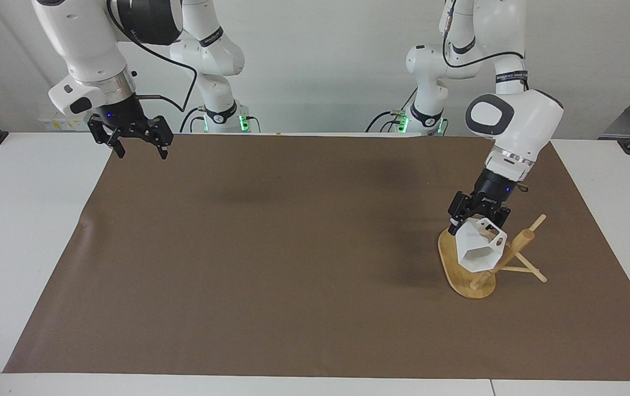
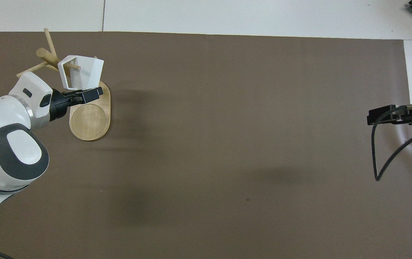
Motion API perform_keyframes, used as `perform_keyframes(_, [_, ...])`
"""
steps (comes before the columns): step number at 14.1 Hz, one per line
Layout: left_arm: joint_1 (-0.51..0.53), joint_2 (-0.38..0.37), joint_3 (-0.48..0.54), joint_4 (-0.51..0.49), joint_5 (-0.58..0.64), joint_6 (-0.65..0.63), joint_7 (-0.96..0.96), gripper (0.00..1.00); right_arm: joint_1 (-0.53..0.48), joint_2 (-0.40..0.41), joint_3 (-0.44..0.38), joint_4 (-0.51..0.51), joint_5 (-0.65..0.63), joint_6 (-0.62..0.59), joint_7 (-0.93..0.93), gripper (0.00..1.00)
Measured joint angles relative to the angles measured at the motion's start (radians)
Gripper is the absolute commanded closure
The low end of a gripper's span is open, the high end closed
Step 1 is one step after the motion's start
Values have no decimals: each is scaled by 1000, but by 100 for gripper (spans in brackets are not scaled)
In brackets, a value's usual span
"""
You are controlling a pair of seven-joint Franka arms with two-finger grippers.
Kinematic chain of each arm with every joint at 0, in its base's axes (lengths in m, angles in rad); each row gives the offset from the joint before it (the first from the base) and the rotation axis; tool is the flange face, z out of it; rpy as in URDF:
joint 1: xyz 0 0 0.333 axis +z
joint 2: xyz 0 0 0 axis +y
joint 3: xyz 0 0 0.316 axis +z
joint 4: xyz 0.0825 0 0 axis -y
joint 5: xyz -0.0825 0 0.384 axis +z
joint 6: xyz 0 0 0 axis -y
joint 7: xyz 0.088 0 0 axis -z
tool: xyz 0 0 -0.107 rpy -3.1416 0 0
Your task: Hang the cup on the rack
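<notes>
Bright even overhead light; soft diffuse shadows on mat (image 1: 292, 247); sharp focus.

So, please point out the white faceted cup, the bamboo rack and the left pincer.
white faceted cup (image 1: 478, 254), facing view, on its side wall.
bamboo rack (image 2: 90, 118), overhead view, on its oval base.
left pincer (image 1: 470, 219), facing view, between its fingertips.
</notes>
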Motion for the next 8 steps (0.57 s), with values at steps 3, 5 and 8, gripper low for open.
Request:
perform_keyframes(3, [4,0,5,4,40,-15,-2,24,0,0,0,0,0,0,0,0])
perform_keyframes(5, [17,0,7,12,79,-45,-6,0,0,0,0,0,0,0,0,0])
perform_keyframes(8, [31,0,8,29,156,-86,-7,0,0,0,0,0,0,0,0,0])
